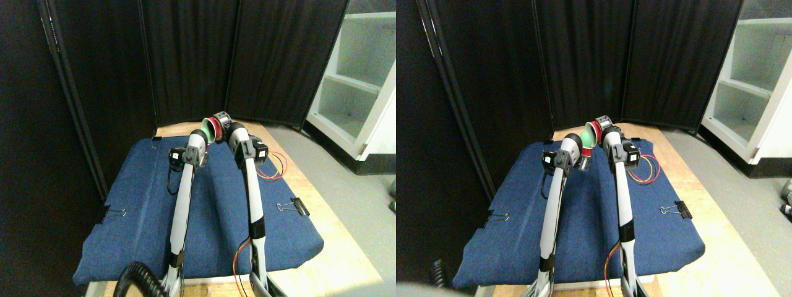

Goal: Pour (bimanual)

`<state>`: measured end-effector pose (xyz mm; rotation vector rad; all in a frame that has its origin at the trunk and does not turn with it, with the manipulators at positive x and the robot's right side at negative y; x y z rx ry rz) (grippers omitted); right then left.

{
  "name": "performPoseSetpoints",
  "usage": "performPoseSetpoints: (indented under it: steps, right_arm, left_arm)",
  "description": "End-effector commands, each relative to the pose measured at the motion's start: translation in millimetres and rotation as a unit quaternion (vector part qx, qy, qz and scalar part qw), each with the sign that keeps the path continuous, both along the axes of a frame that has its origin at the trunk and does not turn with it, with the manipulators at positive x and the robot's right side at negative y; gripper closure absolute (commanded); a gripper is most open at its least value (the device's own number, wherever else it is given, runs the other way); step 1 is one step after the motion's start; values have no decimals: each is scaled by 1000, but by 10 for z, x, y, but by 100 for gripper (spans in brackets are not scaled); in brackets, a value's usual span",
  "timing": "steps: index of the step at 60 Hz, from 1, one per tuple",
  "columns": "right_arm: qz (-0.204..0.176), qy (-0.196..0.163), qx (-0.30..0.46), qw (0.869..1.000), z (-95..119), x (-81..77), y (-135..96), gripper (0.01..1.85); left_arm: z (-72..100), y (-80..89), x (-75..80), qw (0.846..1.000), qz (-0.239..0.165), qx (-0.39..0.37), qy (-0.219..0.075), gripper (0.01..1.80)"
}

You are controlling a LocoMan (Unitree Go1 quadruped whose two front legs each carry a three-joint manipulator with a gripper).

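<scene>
Meeting above the blue cloth (pixel 210 210), green cup (pixel 204 132) touches red cup (pixel 215 127); jaws' state unclear.

Black curtain panels (pixel 204 55) behind; white shelf unit (pixel 359 80) right; grey floor (pixel 346 185); blue-clothed wooden table (pixel 322 210)

Wooden table (pixel 322 204) under blue cloth (pixel 216 210), 2 binder clips (pixel 296 206) at its edges.

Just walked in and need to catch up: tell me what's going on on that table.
A two-armed robot is doing a pour. Its left claw holds a green cup, its right claw a red cup. Both are raised above the blue cloth on the wooden table, and the cups are tipped mouth to mouth, touching or nearly so. I cannot tell what is being poured.
</scene>
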<state>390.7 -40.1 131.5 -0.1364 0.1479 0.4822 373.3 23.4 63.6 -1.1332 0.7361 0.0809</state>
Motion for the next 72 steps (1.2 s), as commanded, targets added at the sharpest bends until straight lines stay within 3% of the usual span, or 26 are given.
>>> performPoseSetpoints:
  steps: [1,6,10,20,23,27,30,38,41,46,49,56,57,59,60,61,63,72]
  right_arm:
    - [-6,-53,-3,999,123,-10,-7,165]
    - [-4,-63,-6,998,121,-13,-16,177]
    - [-4,-64,-4,998,128,-23,-21,171]
    - [-17,-67,-1,998,141,-42,-38,185]
    - [-49,-53,6,997,147,-51,-54,185]
    - [-62,-43,23,997,149,-42,-76,178]
    - [-89,-11,61,994,141,-10,-116,168]
    - [-138,20,121,983,128,43,-194,179]
    - [-171,34,156,972,134,40,-221,184]
    - [-185,49,191,963,127,45,-250,184]
    - [-205,70,228,949,113,48,-283,185]
    - [-208,95,278,933,96,38,-329,184]
    - [-217,103,307,921,90,29,-346,183]
    - [-217,102,311,920,88,23,-348,183]
    - [-223,105,340,907,79,11,-355,183]
    - [-223,105,340,907,79,11,-355,183]
    - [-221,111,373,894,74,-2,-368,185]
    - [-219,112,417,875,17,-58,-394,184]
  left_arm:
    - [59,-35,-4,1000,1,-8,-12,180]
    - [62,-48,-17,1000,3,-8,-11,180]
    - [63,-54,-21,1000,5,-12,-8,180]
    - [68,-48,-31,1000,2,-12,-9,180]
    - [73,-44,-47,1000,3,-12,-9,180]
    - [75,-44,-56,1000,0,-13,-11,180]
    - [75,-39,-61,1000,-2,-12,-11,180]
    - [85,-28,-72,1000,-3,-12,-10,180]
    - [95,-25,-81,1000,-3,-8,-13,180]
    - [99,-22,-79,1000,-9,-15,-11,180]
    - [104,-24,-82,1000,-8,-11,-13,180]
    - [108,-15,-85,1000,-4,-2,-24,180]
    - [113,-1,-83,1000,-9,2,-29,180]
    - [115,5,-80,999,-10,5,-31,180]
    - [121,22,-75,999,-22,17,-43,180]
    - [121,22,-75,999,-22,17,-43,180]
    - [126,47,-68,997,-32,37,-64,180]
    - [115,136,-50,990,-45,75,-109,180]
